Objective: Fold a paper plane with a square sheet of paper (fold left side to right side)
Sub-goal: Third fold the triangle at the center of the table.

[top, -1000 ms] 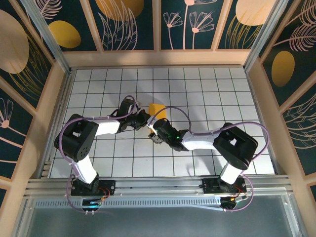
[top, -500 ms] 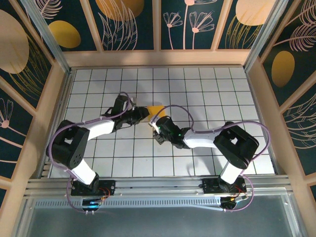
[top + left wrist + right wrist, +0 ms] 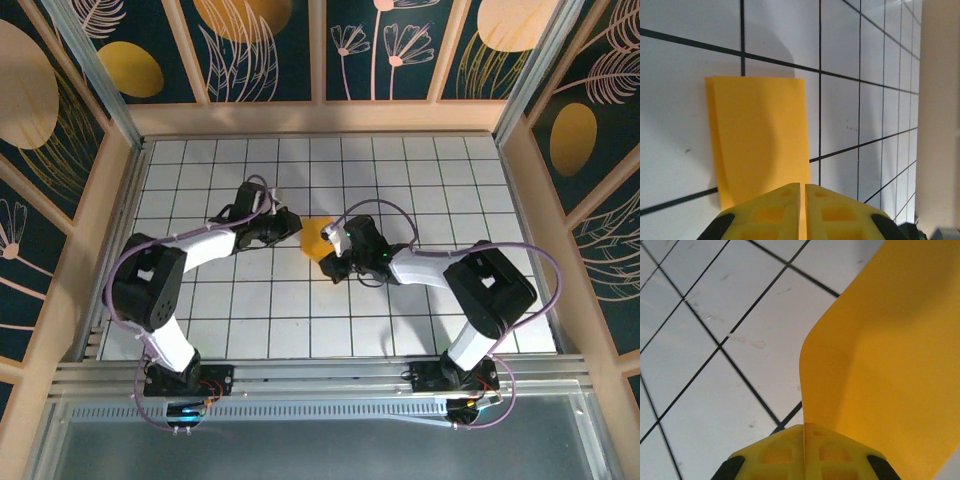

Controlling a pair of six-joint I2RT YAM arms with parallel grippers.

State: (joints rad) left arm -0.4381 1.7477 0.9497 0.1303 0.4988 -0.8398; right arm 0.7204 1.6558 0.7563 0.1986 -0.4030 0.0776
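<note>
The square sheet of paper (image 3: 316,240) is orange-yellow and lies folded to a narrow rectangle near the table's middle. In the left wrist view the paper (image 3: 757,140) rests on the white tiles with a second layer showing along its left edge. Its near end lies below my left gripper (image 3: 802,186), which is nearly shut and holds nothing. From above, the left gripper (image 3: 296,226) meets the paper's left edge. My right gripper (image 3: 323,259) is at the paper's near end. In the right wrist view the paper (image 3: 890,350) curves up off the table into the right gripper (image 3: 804,426), pinched shut on it.
The white gridded table (image 3: 450,190) is walled by wooden rails (image 3: 315,118) at the back and both sides. The two arms reach inward and nearly meet at the paper, the left forearm (image 3: 205,245) and the right forearm (image 3: 425,268) lying low over the tiles.
The right gripper has turned at the paper's near end and taken hold. The left gripper shifted slightly back. More of the paper shows now.
</note>
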